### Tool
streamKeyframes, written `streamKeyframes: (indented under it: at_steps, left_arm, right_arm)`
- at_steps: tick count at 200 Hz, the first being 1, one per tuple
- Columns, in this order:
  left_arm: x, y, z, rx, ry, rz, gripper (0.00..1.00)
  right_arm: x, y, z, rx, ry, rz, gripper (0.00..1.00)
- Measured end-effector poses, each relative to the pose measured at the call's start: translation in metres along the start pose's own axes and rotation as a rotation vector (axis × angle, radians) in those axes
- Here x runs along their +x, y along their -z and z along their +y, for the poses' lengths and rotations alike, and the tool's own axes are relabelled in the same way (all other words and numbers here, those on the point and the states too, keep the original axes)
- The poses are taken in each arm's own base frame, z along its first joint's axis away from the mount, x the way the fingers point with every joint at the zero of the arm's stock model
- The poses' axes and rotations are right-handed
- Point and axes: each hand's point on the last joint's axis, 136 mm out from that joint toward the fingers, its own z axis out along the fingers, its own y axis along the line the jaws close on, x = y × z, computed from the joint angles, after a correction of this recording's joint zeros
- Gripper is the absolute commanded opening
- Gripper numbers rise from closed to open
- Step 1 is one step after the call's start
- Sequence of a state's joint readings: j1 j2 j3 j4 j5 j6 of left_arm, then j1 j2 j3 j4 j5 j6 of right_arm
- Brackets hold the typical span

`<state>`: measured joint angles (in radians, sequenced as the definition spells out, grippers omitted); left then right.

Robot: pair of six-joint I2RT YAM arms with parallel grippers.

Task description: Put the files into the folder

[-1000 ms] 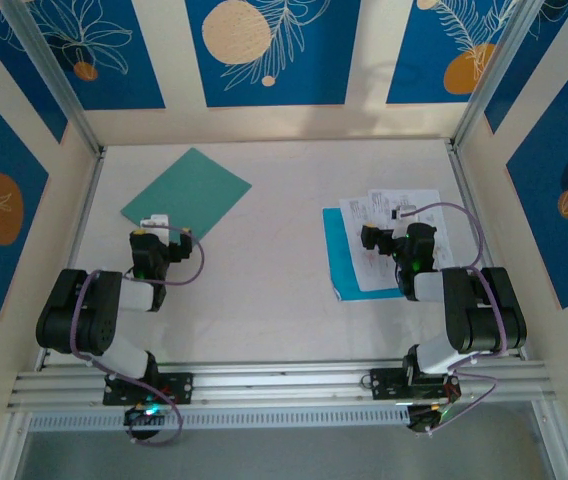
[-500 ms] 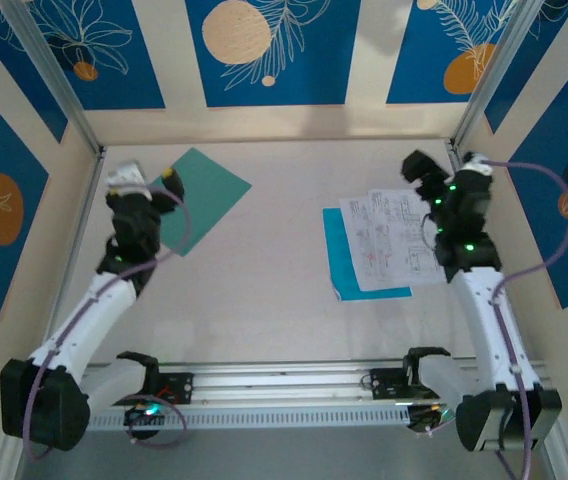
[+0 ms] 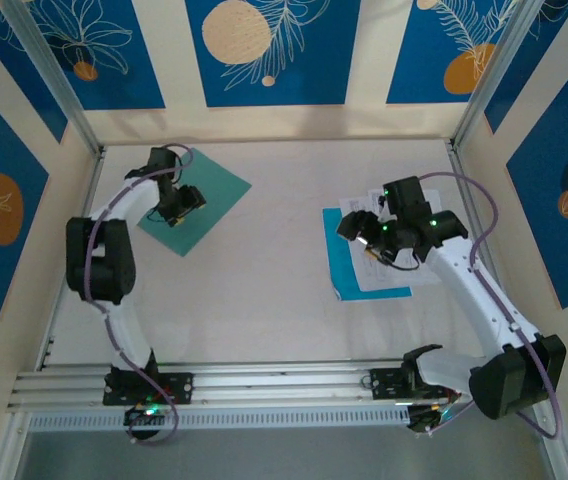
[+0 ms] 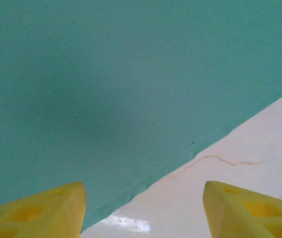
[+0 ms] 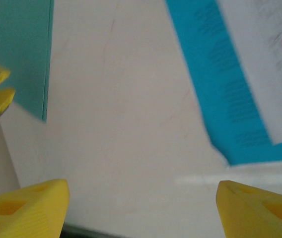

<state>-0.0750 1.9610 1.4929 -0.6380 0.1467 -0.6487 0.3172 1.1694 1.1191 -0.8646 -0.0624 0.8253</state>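
My left end effector (image 4: 143,208) hangs low over the folder (image 3: 212,178), which lies flat at the back left of the table (image 3: 264,300). Its two yellow fingers (image 4: 41,208) are apart and hold nothing. The folder's edge runs across the gap between them.

My right end effector (image 5: 141,206) is over the left side of the files (image 3: 396,272). They are on the right of the table, well apart from the folder. Its fingers are apart too, with nothing in them. The white files sit in a loose pile on top of a blue sheet (image 3: 342,262).

I think the job right now is to get a good hold on each thing. On the left, I should go down slowly so one finger slips under the thin edge and the other lands on top. The card is flat, so it may slide away if I push it. On the right, I should pinch the white sheets near their edge and try to take them all at once. Thin paper can bend or slip out, so I will squeeze gently and lift slowly.
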Motion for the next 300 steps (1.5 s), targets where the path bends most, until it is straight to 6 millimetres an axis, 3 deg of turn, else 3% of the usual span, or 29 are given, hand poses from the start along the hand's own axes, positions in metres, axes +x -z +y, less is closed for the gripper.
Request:
streamKeyframes:
  at_steps: [47,67,86,101,139,165,191,217,240,259,274,300]
  left_arm:
    - [0.028,-0.040,0.014,-0.023,0.051,0.138,0.56]
    - [0.034,-0.038,0.009,0.014,0.076,0.121,0.56]
    - [0.052,-0.038,0.005,0.025,0.096,0.123,0.55]
    - [0.072,-0.038,-0.004,0.048,0.103,0.118,0.54]
    - [0.149,-0.035,-0.045,0.135,0.106,0.145,0.53]
    - [0.201,-0.033,-0.073,0.205,0.125,0.190,0.54]
    - [0.234,-0.029,-0.102,0.276,0.146,0.241,0.59]
    - [0.249,-0.023,-0.112,0.293,0.170,0.279,0.68]
    - [0.246,0.008,-0.115,0.329,0.183,0.264,0.71]
    - [0.240,0.047,-0.115,0.403,0.187,0.231,0.73]
    - [0.241,0.067,-0.107,0.449,0.197,0.216,0.73]
    - [0.249,0.055,-0.064,0.394,0.256,0.224,0.73]
  right_arm:
    - [0.022,0.011,0.009,-0.042,0.033,0.047,0.78]
    - [0.025,0.014,0.008,-0.047,0.033,0.048,0.78]
    - [0.027,0.014,0.006,-0.046,0.030,0.054,0.78]
    - [0.028,0.013,0.004,-0.039,0.023,0.061,0.78]
    - [0.029,0.001,-0.001,-0.016,0.000,0.101,0.75]
    - [0.035,-0.022,-0.010,0.009,-0.030,0.163,0.74]
    - [0.048,-0.050,-0.013,0.032,-0.038,0.244,0.73]
    - [0.059,-0.078,-0.004,0.036,-0.024,0.318,0.72]
    - [0.068,-0.109,0.007,0.047,-0.011,0.382,0.72]
    - [0.067,-0.135,0.019,0.048,0.003,0.408,0.72]
    - [0.062,-0.154,0.032,0.037,0.013,0.415,0.72]
    - [0.051,-0.180,0.054,0.009,0.035,0.410,0.72]
